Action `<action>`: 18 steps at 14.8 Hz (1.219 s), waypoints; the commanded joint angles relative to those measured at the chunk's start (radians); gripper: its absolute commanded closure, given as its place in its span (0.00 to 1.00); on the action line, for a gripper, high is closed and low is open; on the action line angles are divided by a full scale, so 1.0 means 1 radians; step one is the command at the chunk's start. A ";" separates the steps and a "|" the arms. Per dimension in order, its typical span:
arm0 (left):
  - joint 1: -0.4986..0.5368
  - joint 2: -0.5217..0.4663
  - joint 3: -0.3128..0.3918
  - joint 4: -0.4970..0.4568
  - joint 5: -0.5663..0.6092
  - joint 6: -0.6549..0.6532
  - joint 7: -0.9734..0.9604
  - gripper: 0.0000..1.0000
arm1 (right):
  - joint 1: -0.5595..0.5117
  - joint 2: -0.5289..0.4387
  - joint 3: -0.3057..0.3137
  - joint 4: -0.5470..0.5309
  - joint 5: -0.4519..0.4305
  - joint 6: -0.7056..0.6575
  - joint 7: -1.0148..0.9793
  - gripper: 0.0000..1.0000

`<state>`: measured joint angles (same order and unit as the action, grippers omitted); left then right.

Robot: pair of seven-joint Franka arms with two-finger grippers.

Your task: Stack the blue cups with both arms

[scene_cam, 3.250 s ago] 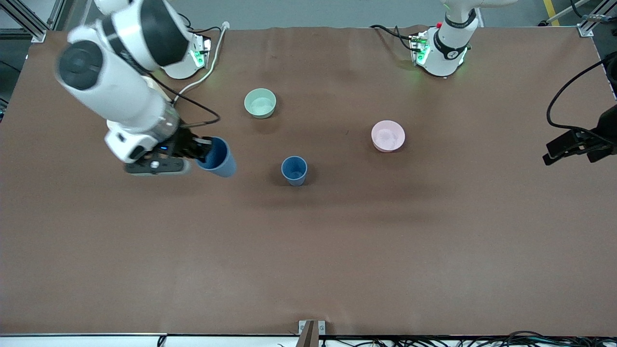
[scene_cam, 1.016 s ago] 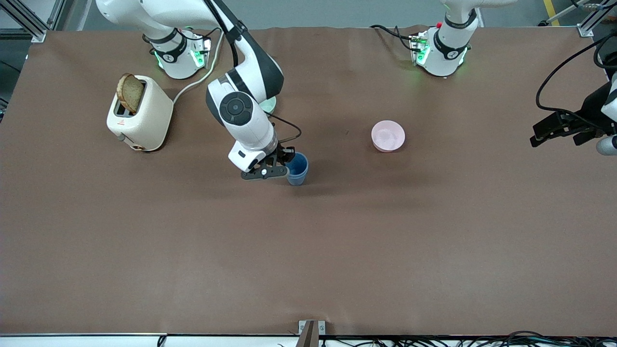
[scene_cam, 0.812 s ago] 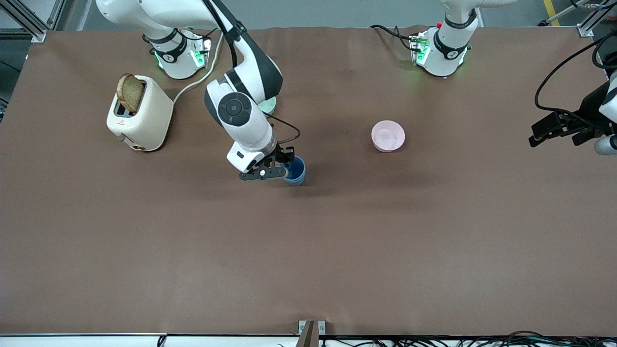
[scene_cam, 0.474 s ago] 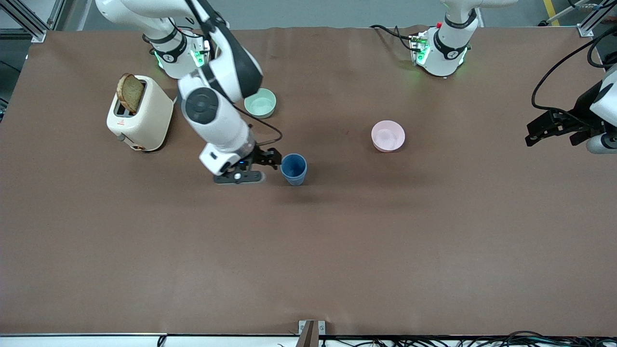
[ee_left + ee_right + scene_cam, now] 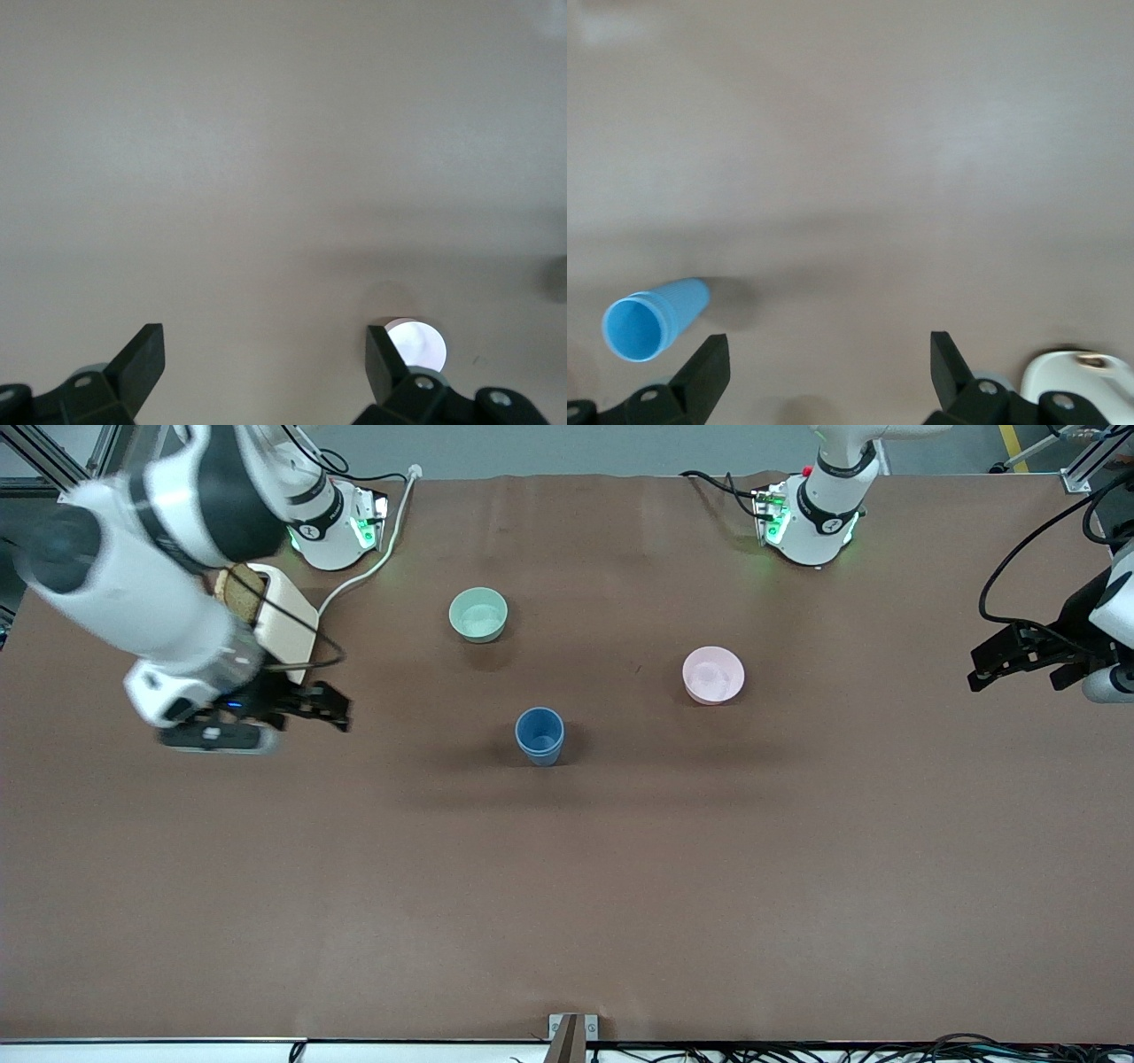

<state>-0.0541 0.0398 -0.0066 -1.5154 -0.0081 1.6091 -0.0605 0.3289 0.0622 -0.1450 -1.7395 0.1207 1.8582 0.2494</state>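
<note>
The two blue cups (image 5: 539,735) stand nested as one upright stack near the middle of the table; the stack also shows in the right wrist view (image 5: 654,320). My right gripper (image 5: 341,710) is open and empty, up in the air over the table beside the toaster, well apart from the stack. In its own view the right gripper (image 5: 828,367) has its jaws wide apart with bare table between them. My left gripper (image 5: 974,671) waits open and empty at the left arm's end of the table. In its own view the left gripper (image 5: 264,363) is spread over bare table.
A mint-green bowl (image 5: 478,615) sits farther from the front camera than the stack. A pink bowl (image 5: 713,675) sits toward the left arm's end and also shows in the left wrist view (image 5: 416,345). A cream toaster (image 5: 282,624) with bread stands near the right arm's base.
The right gripper set its blue cup into the standing one, opened, and drew back toward the toaster. The left arm has barely moved.
</note>
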 commanded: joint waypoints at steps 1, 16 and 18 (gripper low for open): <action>-0.001 -0.017 0.003 0.000 -0.016 -0.003 0.001 0.00 | -0.150 -0.070 0.021 -0.032 -0.009 -0.033 -0.106 0.00; -0.004 -0.003 0.002 0.021 -0.012 -0.008 0.002 0.00 | -0.349 -0.103 0.021 0.287 -0.098 -0.523 -0.279 0.00; -0.004 -0.003 0.000 0.021 -0.012 -0.011 0.002 0.00 | -0.350 -0.128 0.019 0.279 -0.099 -0.528 -0.323 0.00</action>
<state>-0.0552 0.0369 -0.0066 -1.5075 -0.0114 1.6091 -0.0605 -0.0091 -0.0325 -0.1371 -1.4485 0.0404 1.3444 -0.0353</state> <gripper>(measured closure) 0.000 0.000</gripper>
